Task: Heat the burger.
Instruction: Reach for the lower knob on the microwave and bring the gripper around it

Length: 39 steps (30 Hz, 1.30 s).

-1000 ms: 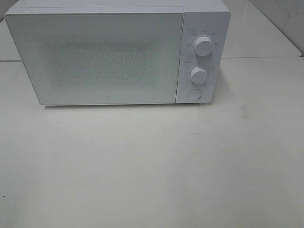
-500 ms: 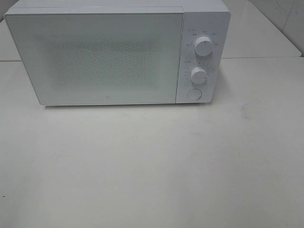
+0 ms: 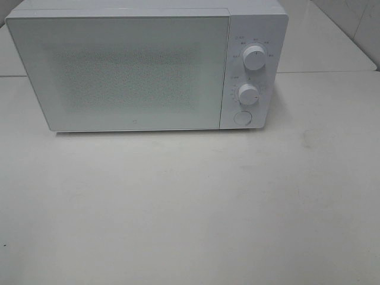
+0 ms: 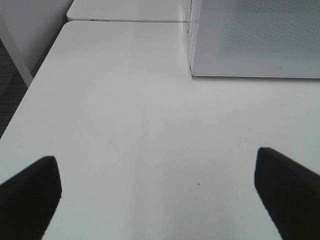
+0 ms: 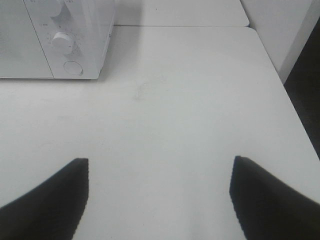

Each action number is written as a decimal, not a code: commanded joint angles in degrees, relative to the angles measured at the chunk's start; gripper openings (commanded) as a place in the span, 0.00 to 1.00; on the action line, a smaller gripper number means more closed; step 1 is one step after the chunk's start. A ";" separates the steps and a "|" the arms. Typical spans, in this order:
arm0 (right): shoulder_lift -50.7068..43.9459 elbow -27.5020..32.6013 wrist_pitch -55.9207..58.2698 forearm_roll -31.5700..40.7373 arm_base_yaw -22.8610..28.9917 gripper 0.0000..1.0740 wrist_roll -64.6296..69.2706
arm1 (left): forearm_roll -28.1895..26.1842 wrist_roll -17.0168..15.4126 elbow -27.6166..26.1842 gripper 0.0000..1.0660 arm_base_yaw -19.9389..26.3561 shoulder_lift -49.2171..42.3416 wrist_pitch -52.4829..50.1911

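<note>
The burger is nowhere to be seen in any of the three views, so where it sits I cannot tell. What we do have is the white microwave (image 3: pixel 130 71) at the back of the pale table (image 3: pixel 190 208), its speckled door (image 3: pixel 124 74) shut flush. On the control panel to the right of the door, the upper knob (image 3: pixel 254 58) stands above the lower knob (image 3: pixel 248 94), with the round button (image 3: pixel 241 117) beneath them. Over to the arms: the left gripper (image 4: pixel 156 162) hangs above bare tabletop, dark fingers (image 4: pixel 30 195) spread wide, nothing between them, with the microwave's door corner up ahead. The right gripper (image 5: pixel 161 164) is also spread apart with nothing in its grasp, poised over the table, the knobs and button off ahead of it. Neither gripper shows in the high view.
</note>
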 commanded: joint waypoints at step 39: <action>40.68 6.07 -48.01 1.55 -0.46 0.70 0.46 | -0.06 -0.23 0.23 0.94 -0.34 -1.49 -0.40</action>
